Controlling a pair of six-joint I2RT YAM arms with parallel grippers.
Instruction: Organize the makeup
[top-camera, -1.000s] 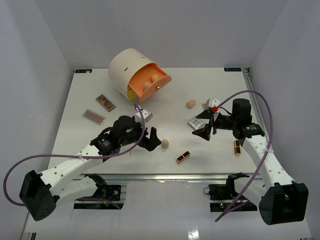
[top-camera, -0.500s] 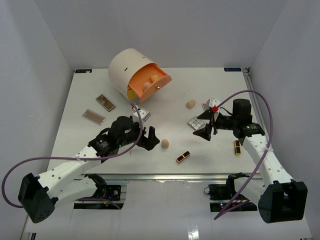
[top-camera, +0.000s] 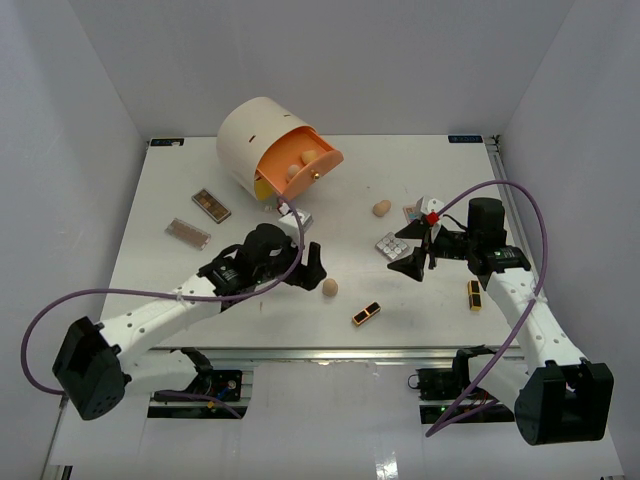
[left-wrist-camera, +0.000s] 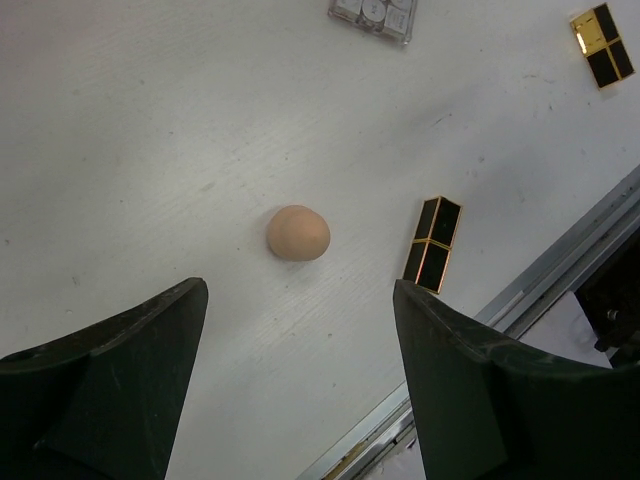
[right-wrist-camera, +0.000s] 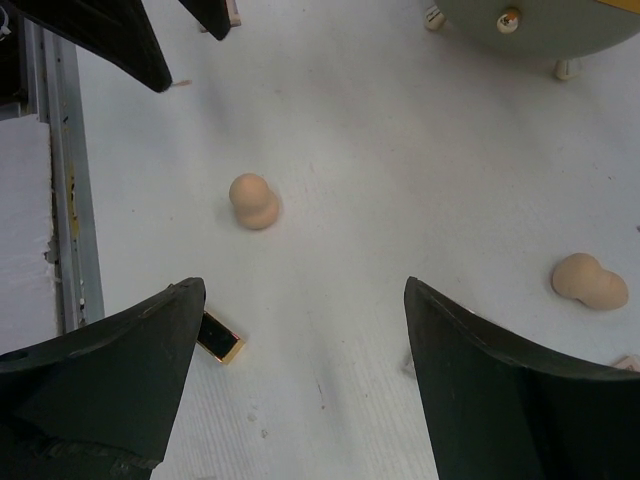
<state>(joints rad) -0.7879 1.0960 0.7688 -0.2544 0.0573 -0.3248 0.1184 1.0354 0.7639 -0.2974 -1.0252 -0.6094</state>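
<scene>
A tan sponge (top-camera: 329, 287) lies just right of my open, empty left gripper (top-camera: 305, 272); in the left wrist view the sponge (left-wrist-camera: 298, 232) sits ahead of the gripper (left-wrist-camera: 298, 290), with a black-and-gold case (left-wrist-camera: 432, 244) to its right. My right gripper (top-camera: 415, 245) is open and empty, hovering beside a square palette (top-camera: 391, 245). Its wrist view shows the gripper (right-wrist-camera: 303, 290), the near sponge (right-wrist-camera: 253, 201), a second sponge (right-wrist-camera: 590, 281) and the case (right-wrist-camera: 219, 341). The second sponge (top-camera: 381, 208) lies further back on the table. Two pinkish-tan palettes (top-camera: 211, 205) (top-camera: 188, 233) lie at the left.
The cream drawer unit (top-camera: 255, 135) stands at the back, its orange drawer open with sponges (top-camera: 300, 163) inside. Another black-and-gold case (top-camera: 473, 295) lies by the right arm. A camera sits on the left wrist. The table's front rail (left-wrist-camera: 520, 310) is close.
</scene>
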